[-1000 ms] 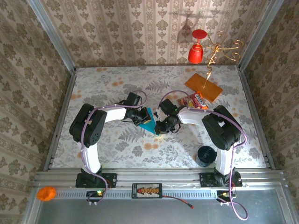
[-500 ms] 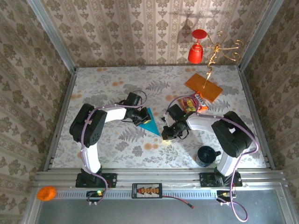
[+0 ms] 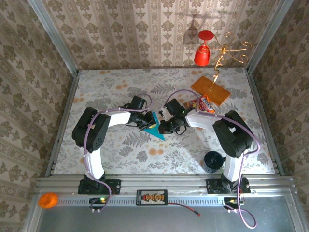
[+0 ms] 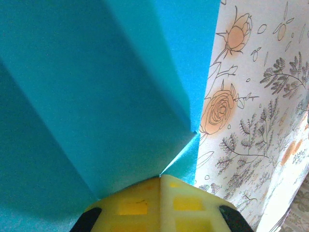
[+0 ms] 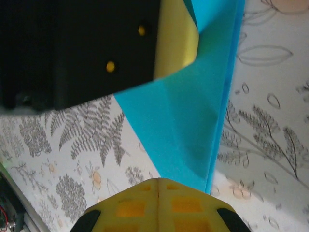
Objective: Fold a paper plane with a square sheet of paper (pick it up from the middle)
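At centre of the top view, left gripper (image 3: 147, 121) fingers clamp the paper plane (image 3: 155, 130); right gripper (image 3: 165, 129) fingers together, just above it.

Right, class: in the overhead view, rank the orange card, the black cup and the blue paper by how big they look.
1. Orange card
2. Black cup
3. Blue paper, going by its visible part; it is partly hidden, so this place is unsure.

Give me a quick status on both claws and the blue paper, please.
Left claw shut, tip at the blue paper. Right claw shut, tip just above its folded edge. Paper partly folded, lying on the table. Snack packet sits apart, right side.
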Action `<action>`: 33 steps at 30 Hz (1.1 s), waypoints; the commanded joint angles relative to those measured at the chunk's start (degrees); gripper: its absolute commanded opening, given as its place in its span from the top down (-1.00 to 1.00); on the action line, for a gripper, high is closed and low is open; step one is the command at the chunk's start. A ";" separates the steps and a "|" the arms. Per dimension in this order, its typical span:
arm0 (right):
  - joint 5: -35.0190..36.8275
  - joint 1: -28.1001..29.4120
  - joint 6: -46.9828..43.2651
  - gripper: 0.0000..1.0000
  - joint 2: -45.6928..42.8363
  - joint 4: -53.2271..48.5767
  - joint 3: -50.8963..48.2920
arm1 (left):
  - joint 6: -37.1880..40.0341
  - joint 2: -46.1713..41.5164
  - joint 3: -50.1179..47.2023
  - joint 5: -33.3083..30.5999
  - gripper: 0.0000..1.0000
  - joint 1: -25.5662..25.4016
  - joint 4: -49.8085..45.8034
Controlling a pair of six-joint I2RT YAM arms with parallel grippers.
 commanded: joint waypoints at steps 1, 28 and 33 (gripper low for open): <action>1.45 0.22 0.57 0.96 2.88 -0.40 1.90 | 1.26 4.83 -3.05 -8.59 0.90 -0.31 -9.13; 5.99 -0.84 -0.59 1.00 7.47 -4.95 -0.72 | 5.28 -6.52 -8.76 -1.56 0.92 -4.15 13.78; 6.13 -0.78 -0.47 1.00 7.50 -5.29 -0.85 | 5.92 -5.30 -8.93 -2.16 0.93 -4.61 12.63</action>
